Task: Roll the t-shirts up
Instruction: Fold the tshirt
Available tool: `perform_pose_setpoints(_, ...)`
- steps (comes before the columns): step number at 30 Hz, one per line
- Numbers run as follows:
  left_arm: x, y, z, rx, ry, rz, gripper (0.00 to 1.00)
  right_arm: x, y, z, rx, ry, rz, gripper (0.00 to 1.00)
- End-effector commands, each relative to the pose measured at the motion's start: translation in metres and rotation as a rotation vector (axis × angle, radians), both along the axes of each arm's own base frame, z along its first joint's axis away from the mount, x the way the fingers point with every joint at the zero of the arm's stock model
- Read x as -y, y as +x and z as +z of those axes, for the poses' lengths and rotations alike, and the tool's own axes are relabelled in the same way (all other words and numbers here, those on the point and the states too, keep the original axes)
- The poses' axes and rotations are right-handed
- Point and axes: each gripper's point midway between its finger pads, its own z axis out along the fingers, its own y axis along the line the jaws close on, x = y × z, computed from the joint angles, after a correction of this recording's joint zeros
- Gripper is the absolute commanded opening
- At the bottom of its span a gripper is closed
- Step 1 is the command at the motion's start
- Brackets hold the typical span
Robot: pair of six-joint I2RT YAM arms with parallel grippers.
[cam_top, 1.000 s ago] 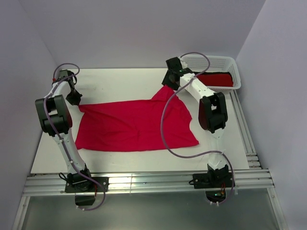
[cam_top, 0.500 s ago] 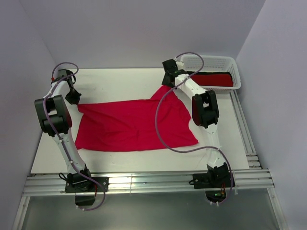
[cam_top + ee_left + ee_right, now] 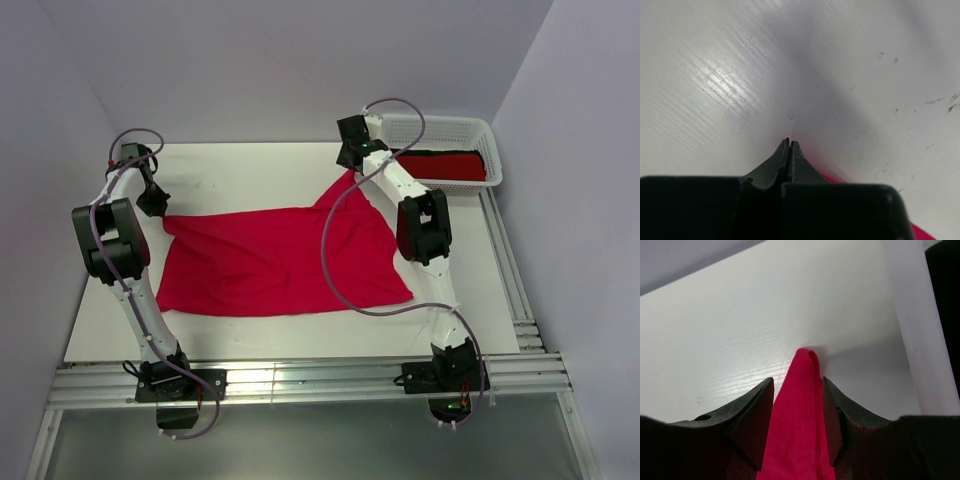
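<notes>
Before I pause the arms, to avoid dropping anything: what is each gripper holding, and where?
Right gripper pinches the bright red thin-fabric t-shirt by its far right corner. Left gripper is shut; hold unclear.

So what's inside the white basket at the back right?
The basket holds a red t-shirt bundle with black cloth along its far edge. Its left end is partly hidden behind the right arm.

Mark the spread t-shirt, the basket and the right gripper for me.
t-shirt (image 3: 270, 265): top view, middle of the cloth.
basket (image 3: 452, 119): top view, far rim.
right gripper (image 3: 797, 381): right wrist view, between its fingertips.
</notes>
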Motion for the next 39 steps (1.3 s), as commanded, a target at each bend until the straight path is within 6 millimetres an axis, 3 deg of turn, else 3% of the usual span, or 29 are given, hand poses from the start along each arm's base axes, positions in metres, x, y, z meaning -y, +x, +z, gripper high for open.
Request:
perform_pose_setpoints(1,0.001,0.019,0.038,0.097,0.017,-0.034,0.00,-0.005,0.010,0.013,0.036,0.022,-0.018,0.50)
perform_pose_setpoints(5,0.005,0.020,0.041,0.100,0.012,-0.036,0.00,-0.012,-0.009,0.022,-0.018,0.084,0.000,0.42)
perform_pose_setpoints(6,0.007,0.021,0.042,0.102,0.014,-0.036,0.00,-0.012,-0.022,0.008,-0.065,0.096,0.003,0.41)
perform_pose_setpoints(7,0.008,0.021,0.042,0.103,0.014,-0.038,0.00,-0.019,-0.029,0.026,-0.050,0.139,0.029,0.41)
perform_pose_setpoints(9,0.011,0.021,0.043,0.110,0.013,-0.043,0.00,-0.019,-0.050,0.011,-0.112,0.158,0.024,0.44)
perform_pose_setpoints(15,0.015,0.022,0.041,0.104,0.019,-0.049,0.00,-0.026,-0.091,0.008,-0.194,0.215,0.037,0.46)
perform_pose_setpoints(30,0.018,0.020,0.052,0.112,0.043,-0.056,0.00,-0.032,-0.109,-0.018,-0.253,0.241,0.019,0.45)
perform_pose_setpoints(38,0.019,0.020,0.051,0.108,0.042,-0.054,0.00,-0.038,-0.107,-0.024,-0.259,0.273,0.019,0.37)
perform_pose_setpoints(39,0.018,0.020,0.051,0.109,0.044,-0.053,0.00,-0.038,-0.107,-0.023,-0.255,0.279,0.018,0.32)
